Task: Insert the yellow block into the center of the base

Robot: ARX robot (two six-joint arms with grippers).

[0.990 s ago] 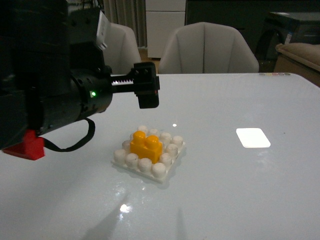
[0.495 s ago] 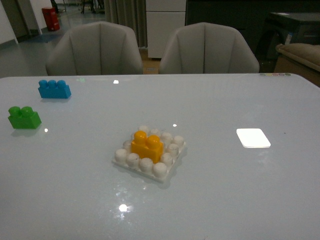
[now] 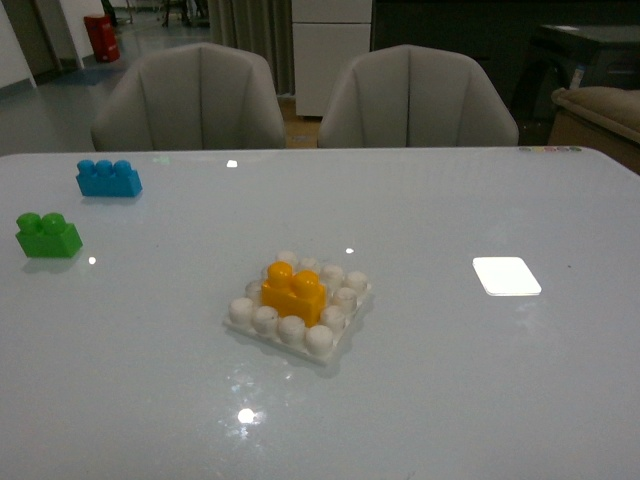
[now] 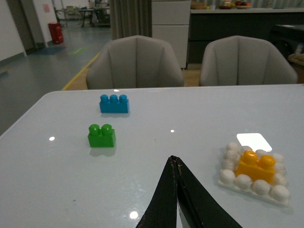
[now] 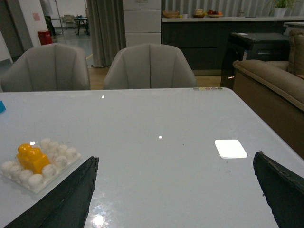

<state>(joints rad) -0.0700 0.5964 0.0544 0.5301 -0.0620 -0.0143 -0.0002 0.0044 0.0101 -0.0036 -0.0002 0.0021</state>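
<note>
The yellow block (image 3: pixel 294 292) sits seated on the middle studs of the white studded base (image 3: pixel 297 330) at the table's centre. Both also show in the left wrist view, block (image 4: pixel 255 166) on base (image 4: pixel 237 182), and in the right wrist view, block (image 5: pixel 32 158) on base (image 5: pixel 42 179). Neither gripper shows in the front view. My left gripper (image 4: pixel 174 161) is shut and empty, above the table to the left of the base. My right gripper (image 5: pixel 175 164) is open and empty, with the base off beyond one finger.
A green two-stud brick (image 3: pixel 47 236) and a blue three-stud brick (image 3: pixel 108 179) lie at the table's far left. A smooth white square patch (image 3: pixel 506 276) lies right of the base. Two grey chairs (image 3: pixel 415 98) stand behind the table.
Two seconds ago the left arm filled the front view's left side above the base. It has since withdrawn out of that view, uncovering the green and blue bricks. The block stays on the base.
</note>
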